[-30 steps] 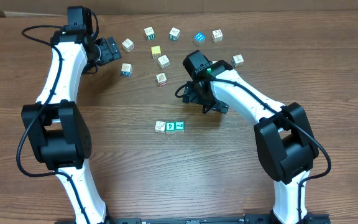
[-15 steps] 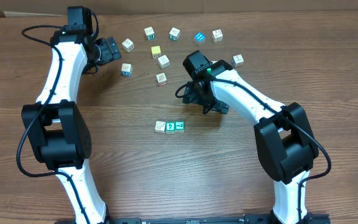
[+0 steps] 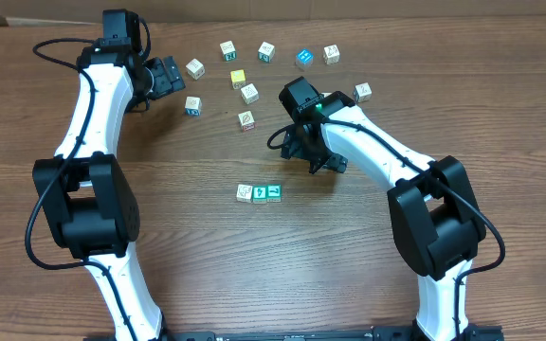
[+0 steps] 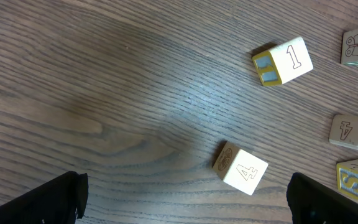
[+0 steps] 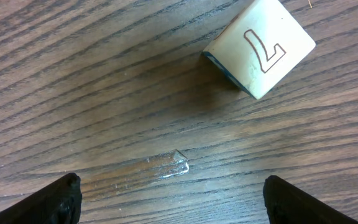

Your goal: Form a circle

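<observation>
Left gripper (image 3: 174, 76) wide, holding nothing, at the far left of the bench (image 3: 197, 246) near a block marked 4 (image 4: 241, 169). Right gripper (image 3: 325, 163) likewise wide and bare, near a block marked 7 (image 5: 260, 46). Three blocks (image 3: 260, 192) touching in a row mid-bench, remaining blocks (image 3: 249, 93) scattered loose along the far side.

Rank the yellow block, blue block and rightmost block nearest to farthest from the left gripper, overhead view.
1. Yellow block, amid the cluster by the left gripper.
2. Blue block, top row.
3. Rightmost block, beside the right arm.
</observation>
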`<state>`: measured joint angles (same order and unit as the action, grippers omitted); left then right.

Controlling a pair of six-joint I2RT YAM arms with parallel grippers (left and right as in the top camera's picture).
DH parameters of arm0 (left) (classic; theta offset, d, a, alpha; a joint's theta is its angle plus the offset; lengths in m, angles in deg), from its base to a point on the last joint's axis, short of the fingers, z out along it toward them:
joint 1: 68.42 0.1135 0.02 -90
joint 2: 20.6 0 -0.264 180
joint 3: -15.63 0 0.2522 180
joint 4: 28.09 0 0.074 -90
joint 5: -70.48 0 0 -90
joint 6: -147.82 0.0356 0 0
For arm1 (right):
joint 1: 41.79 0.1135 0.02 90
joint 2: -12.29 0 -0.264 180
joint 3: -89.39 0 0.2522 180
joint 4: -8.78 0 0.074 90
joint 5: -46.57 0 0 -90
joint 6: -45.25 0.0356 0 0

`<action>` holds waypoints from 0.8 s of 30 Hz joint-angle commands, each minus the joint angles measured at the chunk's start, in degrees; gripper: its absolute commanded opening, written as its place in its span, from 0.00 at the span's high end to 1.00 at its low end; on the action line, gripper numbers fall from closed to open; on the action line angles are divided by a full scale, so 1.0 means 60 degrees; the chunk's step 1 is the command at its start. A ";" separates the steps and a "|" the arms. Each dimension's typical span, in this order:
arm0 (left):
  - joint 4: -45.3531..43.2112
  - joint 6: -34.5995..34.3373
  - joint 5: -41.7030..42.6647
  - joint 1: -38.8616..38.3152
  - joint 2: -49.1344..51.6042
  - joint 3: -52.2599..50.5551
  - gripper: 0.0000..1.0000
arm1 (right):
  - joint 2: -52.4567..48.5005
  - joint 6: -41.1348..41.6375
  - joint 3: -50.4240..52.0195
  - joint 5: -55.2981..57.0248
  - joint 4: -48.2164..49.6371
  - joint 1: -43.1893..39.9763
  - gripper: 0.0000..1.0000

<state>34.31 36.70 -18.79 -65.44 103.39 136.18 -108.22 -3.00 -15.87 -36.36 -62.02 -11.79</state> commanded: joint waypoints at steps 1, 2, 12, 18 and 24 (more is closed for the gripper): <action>0.0000 -0.0197 0.0062 -0.0066 -0.0055 0.0124 0.00 | -0.0029 -0.0007 -0.0197 0.0142 0.0018 -0.0040 0.10; 0.0000 -0.0197 0.0062 -0.0066 -0.0055 0.0120 0.00 | -0.0029 -0.0007 -0.0197 0.0142 0.0018 -0.0040 0.10; 0.0000 -0.0197 0.0058 -0.0066 -0.0055 0.0124 0.00 | 0.0015 -0.0933 -0.0415 0.0120 0.0047 -0.0073 0.28; 0.0000 -0.0197 0.0062 -0.0066 -0.0055 0.0124 0.00 | 0.0029 -0.2798 -0.2681 -0.0477 -0.1067 -0.0463 0.52; 0.0000 -0.0197 0.0062 -0.0066 -0.0055 0.0124 0.00 | 0.0029 -0.3235 -0.4688 -0.0448 -0.1060 -0.0969 0.76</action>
<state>34.31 36.70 -18.64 -65.44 103.37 136.18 -108.52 -18.67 -41.20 -38.77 -68.99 -16.20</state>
